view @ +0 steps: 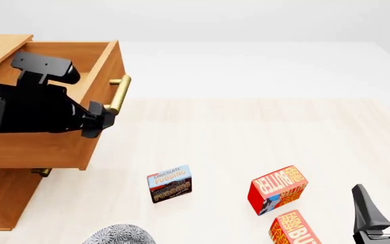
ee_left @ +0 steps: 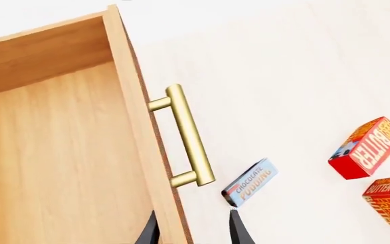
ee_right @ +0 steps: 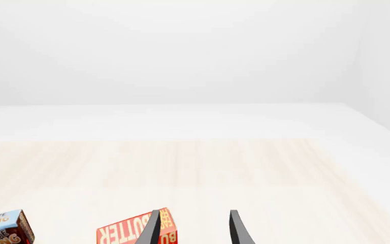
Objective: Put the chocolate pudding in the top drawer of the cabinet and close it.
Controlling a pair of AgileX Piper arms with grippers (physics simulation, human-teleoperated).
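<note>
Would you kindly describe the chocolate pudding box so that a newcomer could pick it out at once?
Start at the wooden cabinet on the table's left, its top drawer pulled open. On the table just right of it stands the chocolate pudding. Unlike the two red-orange butter boxes further right, it is thin, light blue above and dark brown below.

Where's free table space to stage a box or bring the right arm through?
Bare table runs from beyond the chocolate pudding and butter boxes to the far edge, right of the open top drawer. A smaller gap separates pudding and butter. Crowded: near right corner, with two butter boxes beside the right end effector; the left end effector straddles the drawer front.
</note>
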